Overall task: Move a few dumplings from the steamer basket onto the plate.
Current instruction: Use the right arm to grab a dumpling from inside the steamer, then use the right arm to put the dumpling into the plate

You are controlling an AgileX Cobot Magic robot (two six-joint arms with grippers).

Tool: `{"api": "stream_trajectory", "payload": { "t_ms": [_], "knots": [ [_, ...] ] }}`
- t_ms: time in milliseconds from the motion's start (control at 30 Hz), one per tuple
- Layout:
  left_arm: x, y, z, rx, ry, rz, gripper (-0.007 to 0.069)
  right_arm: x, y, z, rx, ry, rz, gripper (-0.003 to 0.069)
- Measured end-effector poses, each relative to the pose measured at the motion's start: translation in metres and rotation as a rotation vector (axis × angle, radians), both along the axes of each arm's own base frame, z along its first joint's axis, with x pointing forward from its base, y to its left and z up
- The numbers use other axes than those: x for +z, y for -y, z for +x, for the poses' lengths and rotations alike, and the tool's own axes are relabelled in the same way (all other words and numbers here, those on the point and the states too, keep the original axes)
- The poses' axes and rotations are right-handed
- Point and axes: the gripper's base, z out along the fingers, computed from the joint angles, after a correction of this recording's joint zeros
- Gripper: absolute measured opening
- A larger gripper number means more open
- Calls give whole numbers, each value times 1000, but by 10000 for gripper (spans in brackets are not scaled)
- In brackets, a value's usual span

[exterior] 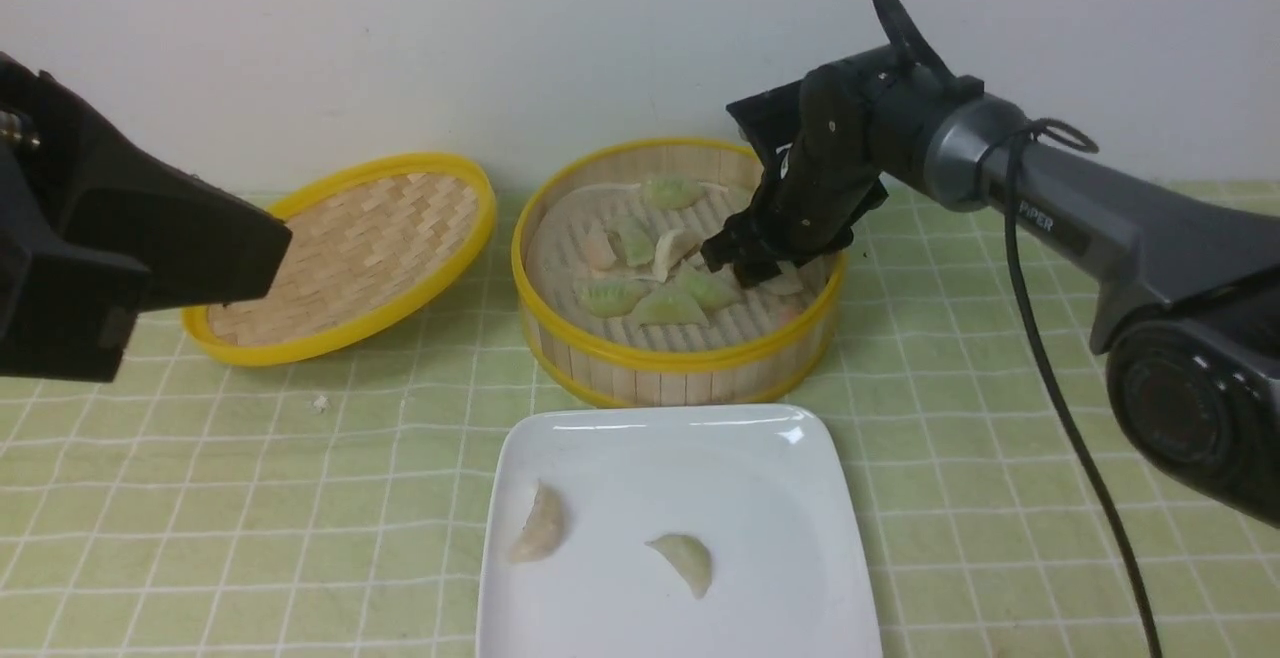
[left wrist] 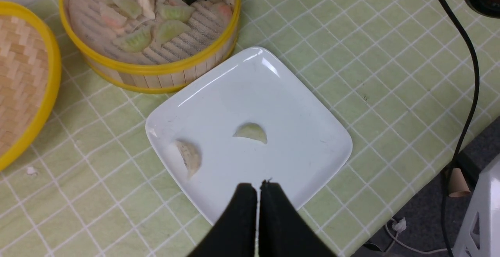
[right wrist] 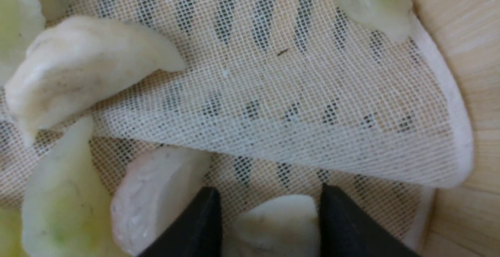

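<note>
While the right arm [exterior: 1050,208] reaches in from the right and bends its wrist down into the steamer basket [exterior: 680,363], the left arm [exterior: 120,238] hangs raised at the left, well apart from the basket. The right gripper [exterior: 738,273] has its fingers spread on either side of a cream dumpling [right wrist: 273,222] lying on the mesh liner [right wrist: 273,112] near the basket's right wall; whether they press it I cannot tell. The left gripper [left wrist: 258,188] points down toward the plate [exterior: 760,478], fingers pressed together, holding nothing.

The basket, bamboo with yellow rims, sits just behind the white square plate and holds a cluster of green and cream dumplings [exterior: 668,308]. Two more lie apart on the plate, one cream [exterior: 540,523], one green [exterior: 685,560].

A woven lid [exterior: 350,248] lies left of the basket on green checked cloth [exterior: 250,498], before a pale wall [exterior: 500,38].
</note>
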Motion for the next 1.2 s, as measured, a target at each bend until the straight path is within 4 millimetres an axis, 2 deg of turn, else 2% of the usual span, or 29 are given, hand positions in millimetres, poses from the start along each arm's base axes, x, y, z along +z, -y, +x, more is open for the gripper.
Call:
{"api": "stream_trajectory", "payload": {
  "t_ms": [67, 200, 300, 333, 400, 467, 567, 633, 667, 700, 800, 900, 1033, 1200],
  "knots": [
    [0, 0, 0, 2, -2, -2, -6, 1, 0, -1, -1, -3, 5, 254],
    [0, 0, 0, 3, -3, -3, -6, 18, 3, -8, -3, -34, -8, 255],
    [0, 0, 0, 3, -3, -3, -6, 56, 8, -18, 1, -20, -5, 255],
    [0, 0, 0, 4, -3, -3, -6, 85, 11, -27, 5, -2, 6, 255],
    [0, 0, 0, 4, -3, -3, -6, 111, 14, -37, 15, 12, 18, 255],
    [0, 0, 0, 4, -3, -3, -6, 146, 17, -51, 33, 47, 67, 255],
    [0, 0, 0, 3, -4, -4, -6, 172, 17, -71, 59, 48, 149, 255],
    [0, 0, 0, 4, -3, -3, -6, 179, 13, -91, 89, 9, 197, 255],
    [0, 0, 0, 4, -3, -3, -6, 178, 12, -97, 99, -9, 204, 255],
    [0, 0, 0, 4, -3, -3, -6, 173, 6, -112, 119, -57, 212, 255],
    [0, 0, 0, 4, -3, -3, -6, 153, -7, -139, 170, -152, 187, 255],
    [0, 0, 0, 4, -3, -3, -6, 111, -19, -164, 199, -292, 110, 255],
    [0, 0, 0, 4, -3, -3, -6, 69, -25, -179, 204, -344, 45, 255],
    [0, 0, 0, 4, -3, -3, -6, 40, -29, -172, 175, -343, 34, 272]
  ]
}}
